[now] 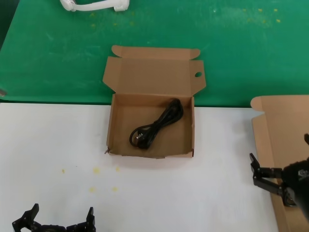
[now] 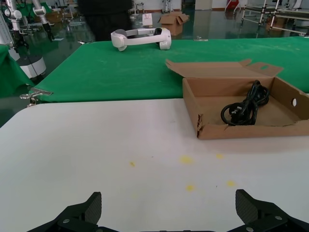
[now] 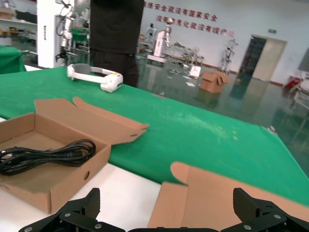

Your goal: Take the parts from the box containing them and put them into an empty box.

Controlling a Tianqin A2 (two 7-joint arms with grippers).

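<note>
A brown mailer box (image 1: 150,151) stands open at the table's middle, with a small round hole (image 1: 198,74) in a lid flap. One coiled black cable (image 1: 157,124) lies inside it, also seen in the left wrist view as the cable (image 2: 244,107) and in the right wrist view as the cable (image 3: 46,154). A second brown box (image 1: 280,125) with a rounded lid tab sits at the right edge; part of a black cable shows inside it. My right gripper (image 1: 254,171) hovers open over its left edge, holding nothing. My left gripper (image 1: 62,212) is open near the front left, over bare table.
The white table (image 1: 48,145) has a few yellow spots (image 1: 96,170). Green cloth (image 1: 48,58) covers the far half, with a white headset (image 1: 94,5) lying on it. A person in black (image 3: 116,29) stands behind the table.
</note>
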